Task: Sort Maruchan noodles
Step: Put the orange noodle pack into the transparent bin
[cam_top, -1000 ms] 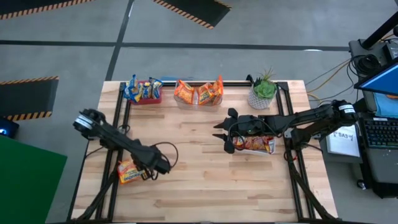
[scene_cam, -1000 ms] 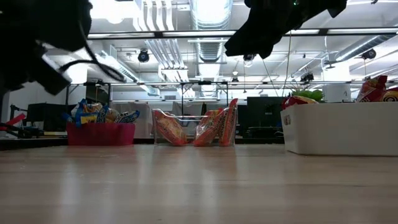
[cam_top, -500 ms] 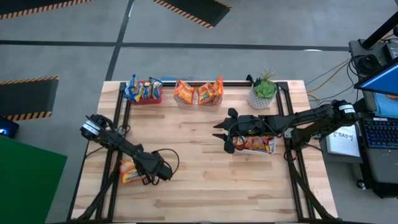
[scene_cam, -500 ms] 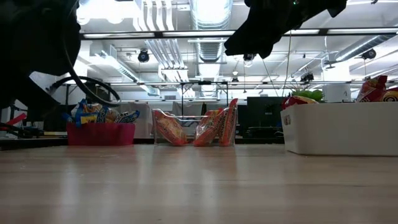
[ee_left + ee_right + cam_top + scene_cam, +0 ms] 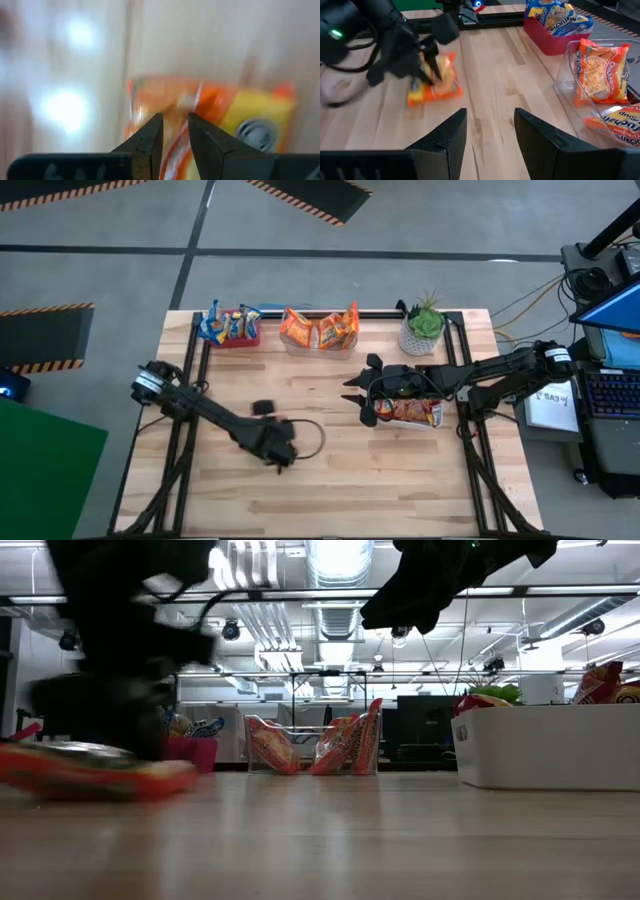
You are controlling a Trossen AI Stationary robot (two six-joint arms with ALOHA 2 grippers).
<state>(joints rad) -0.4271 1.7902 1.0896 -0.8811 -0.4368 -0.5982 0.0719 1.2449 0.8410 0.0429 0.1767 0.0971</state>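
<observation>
My left gripper (image 5: 282,455) is over the near-left part of the table, shut on one orange-and-yellow Maruchan noodle packet (image 5: 440,85). The left wrist view shows that packet (image 5: 250,120) past the fingers, and it is a low blur in the low view (image 5: 95,772). The arm hides it in the high view. My right gripper (image 5: 362,395) hangs open and still beside the white bin (image 5: 412,423), with nothing between its fingers (image 5: 490,115). My left gripper pinches the packet between its two fingers at the orange part near one end (image 5: 175,132). The fingers come slanting down from above. The packet lies about level, low over the wood. I cannot tell whether it touches the table.
At the far edge stand a red bin (image 5: 232,330) with blue-marked packets, a clear bin (image 5: 320,332) with orange packets and a potted plant (image 5: 422,328). The white bin holds red-marked packets. Bare wood lies in the table's middle and near side.
My left gripper has gone from the table's near-left edge toward the right, turning and tipping more steeply down. The noodle packet has left its place by the left edge and travelled with it.
</observation>
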